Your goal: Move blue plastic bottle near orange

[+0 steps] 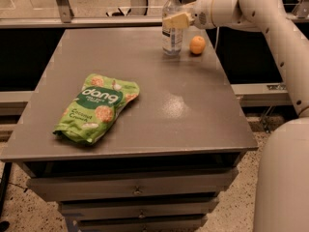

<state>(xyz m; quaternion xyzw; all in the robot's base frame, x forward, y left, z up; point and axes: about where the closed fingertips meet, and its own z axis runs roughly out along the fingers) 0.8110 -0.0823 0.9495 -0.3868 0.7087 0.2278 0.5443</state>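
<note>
The blue plastic bottle (172,38), clear with a white cap, stands upright at the far edge of the grey table (145,110), right of centre. The orange (197,45) sits on the table just right of the bottle, a small gap between them. My gripper (175,19) reaches in from the right and is opening around the bottle at its upper body. One pale finger (176,20) crosses the bottle's front; the other is hidden behind it.
A green snack bag (97,108) lies on the left half of the table. My white arm (270,18) spans the upper right. Drawers (137,190) sit below the table's front edge. A rail (96,21) runs behind the table.
</note>
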